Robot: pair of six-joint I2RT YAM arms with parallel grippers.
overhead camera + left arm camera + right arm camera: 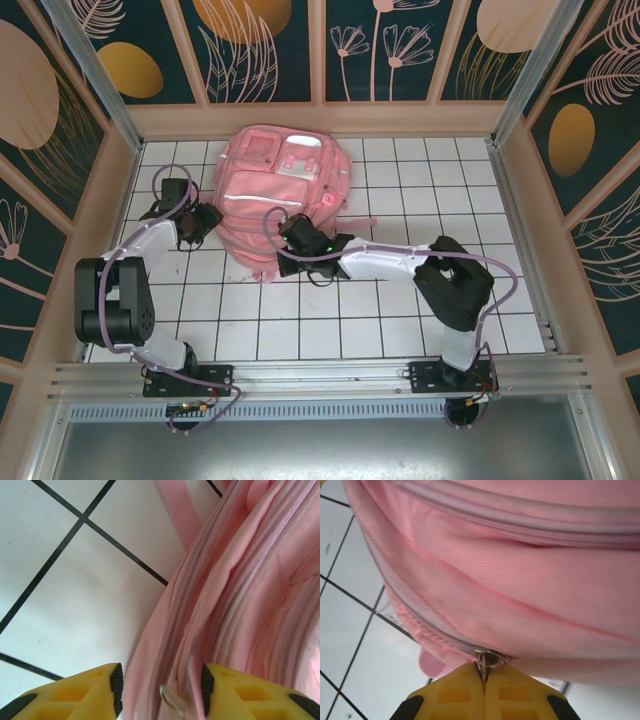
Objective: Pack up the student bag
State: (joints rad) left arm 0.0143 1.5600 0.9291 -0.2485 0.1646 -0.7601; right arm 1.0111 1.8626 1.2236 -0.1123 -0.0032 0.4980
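Note:
The student bag (280, 185), a large pink fabric backpack, lies on the white tiled table at the back centre. My left gripper (207, 222) is at the bag's left side. In the left wrist view this gripper (161, 687) stands open, its yellow fingers apart around a fold of pink fabric (235, 595). A metal zipper pull (172, 700) lies loose between them. My right gripper (285, 232) is at the bag's near edge. The right wrist view shows it (485, 672) shut on a metal zipper pull (489, 659) at the end of a zipper seam.
The table (400, 300) is white tile with black grout, walled by patterned panels on three sides. A pink strap (355, 222) trails from the bag's right side onto the tiles.

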